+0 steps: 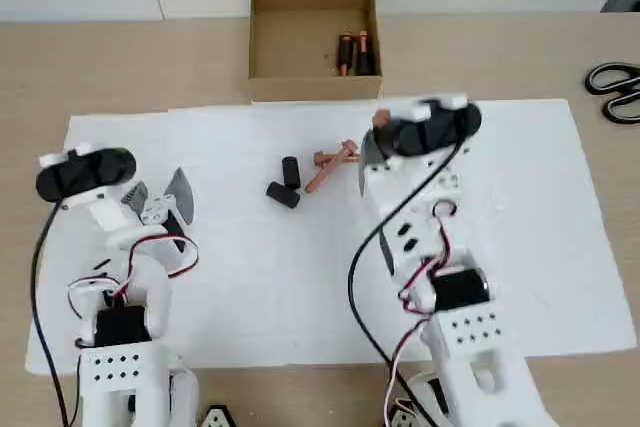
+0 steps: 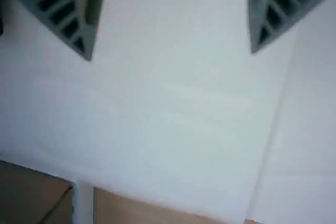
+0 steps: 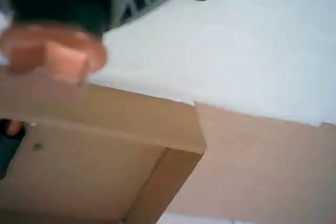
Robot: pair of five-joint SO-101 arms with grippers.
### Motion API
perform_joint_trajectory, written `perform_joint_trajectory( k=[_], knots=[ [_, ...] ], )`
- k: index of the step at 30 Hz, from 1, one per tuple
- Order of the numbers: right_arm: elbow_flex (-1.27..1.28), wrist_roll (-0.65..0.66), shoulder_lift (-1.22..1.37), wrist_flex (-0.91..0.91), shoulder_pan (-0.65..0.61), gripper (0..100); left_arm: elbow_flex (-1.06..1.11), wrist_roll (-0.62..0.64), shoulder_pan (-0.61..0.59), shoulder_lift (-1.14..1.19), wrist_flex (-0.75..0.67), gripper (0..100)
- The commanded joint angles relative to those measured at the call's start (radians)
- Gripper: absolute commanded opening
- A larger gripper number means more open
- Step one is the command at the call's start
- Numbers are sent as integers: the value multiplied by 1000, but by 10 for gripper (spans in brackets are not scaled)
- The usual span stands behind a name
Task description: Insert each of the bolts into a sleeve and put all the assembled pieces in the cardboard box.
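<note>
My right gripper (image 1: 378,135) hangs just in front of the cardboard box (image 1: 265,42), shut on an assembled piece (image 3: 52,51), a black sleeve with a copper bolt head sticking out. The right wrist view shows that piece over the box's near wall (image 3: 131,124). Two assembled pieces (image 1: 352,53) lie inside the box at its right side. Two black sleeves (image 1: 288,182) and two copper bolts (image 1: 332,165) lie loose on the white paper between the arms. My left gripper (image 1: 160,197) stands open over bare paper, its grey fingers (image 2: 68,14) wide apart.
White paper (image 1: 520,227) covers the middle of the wooden table. Black-handled scissors (image 1: 615,87) lie at the far right edge. The paper's far edge and the table wood (image 2: 31,192) show in the left wrist view.
</note>
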Motion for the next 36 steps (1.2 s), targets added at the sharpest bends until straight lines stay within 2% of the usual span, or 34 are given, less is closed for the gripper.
perform_joint_trajectory(
  k=[1, 9, 18, 36],
  knots=[
    [-183, 3, 107, 10, 8, 3, 50, 8, 9, -20, -106, 187],
    [-523, 3, 507, 10, 7, 3, 120, 8, 9, -15, -187, 187],
    [-1003, 3, 921, 12, -8, 3, 133, 8, 11, -15, -189, 187],
    [-1746, 2, 1692, 12, -41, 4, 136, 2, 40, -14, -189, 187]
  ],
)
